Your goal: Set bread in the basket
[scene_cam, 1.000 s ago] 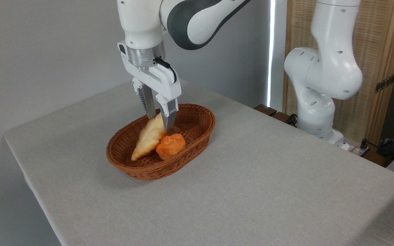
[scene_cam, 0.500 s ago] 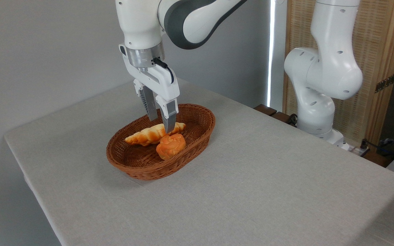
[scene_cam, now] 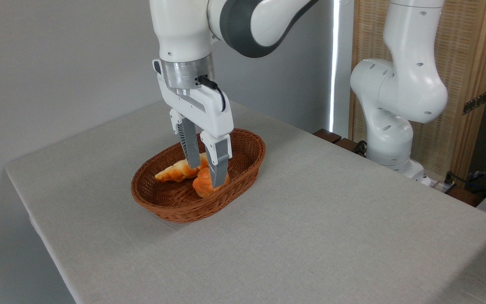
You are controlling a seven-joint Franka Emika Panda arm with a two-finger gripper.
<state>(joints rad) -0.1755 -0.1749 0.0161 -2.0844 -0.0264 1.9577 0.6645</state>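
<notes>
The tool (scene_cam: 206, 175) fingers hide the bread's (scene_cam: 174, 171) right end, perhaps touching it.

The arm (scene_cam: 395, 84) was glossy white, built of rounded segments dotted with small dark screw holes, with a dark grey band (scene_cam: 247, 29) at one joint. A ribbed silver ring (scene_cam: 186, 76) sat at the wrist, and a short black cable (scene_cam: 215, 86) looped from it down the white gripper (scene_cam: 206, 173) body. The two fingers (scene_cam: 190, 145) were flat, grey and ridged along their edges.

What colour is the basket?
Reddish-brown woven wicker basket, clearest in the fixed camera view.
</notes>
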